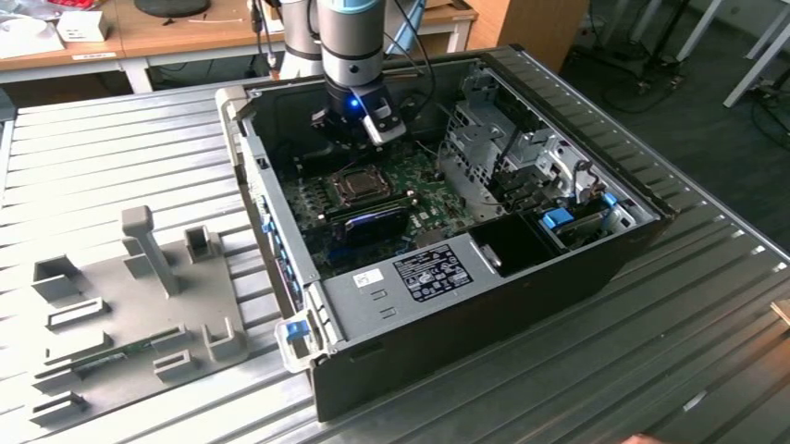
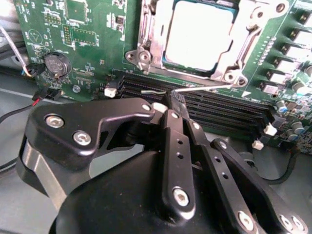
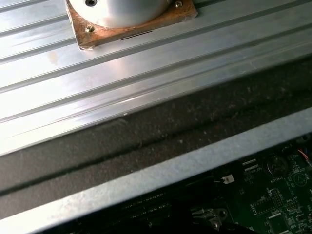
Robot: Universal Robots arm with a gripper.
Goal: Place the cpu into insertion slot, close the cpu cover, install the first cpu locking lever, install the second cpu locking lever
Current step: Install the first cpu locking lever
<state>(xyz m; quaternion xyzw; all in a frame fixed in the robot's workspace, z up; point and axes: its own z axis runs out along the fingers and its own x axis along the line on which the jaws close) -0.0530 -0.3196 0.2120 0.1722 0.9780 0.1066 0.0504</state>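
The tool (image 2: 171, 101), clenched, hangs from the upright arm (image 1: 350, 46), its tips at the thin lever (image 2: 204, 87) beside the cpu (image 2: 197, 34).

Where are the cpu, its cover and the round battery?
cpu (image 2: 197, 34), second wrist view, middle of its metal top.
cover (image 2: 242, 43), second wrist view, the frame strip beside the cpu.
battery (image 2: 58, 64), second wrist view, middle of its round face.

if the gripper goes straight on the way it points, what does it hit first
Probably the thin wire lever just ahead of the gripper, then the black memory slots beneath; depth is unclear.
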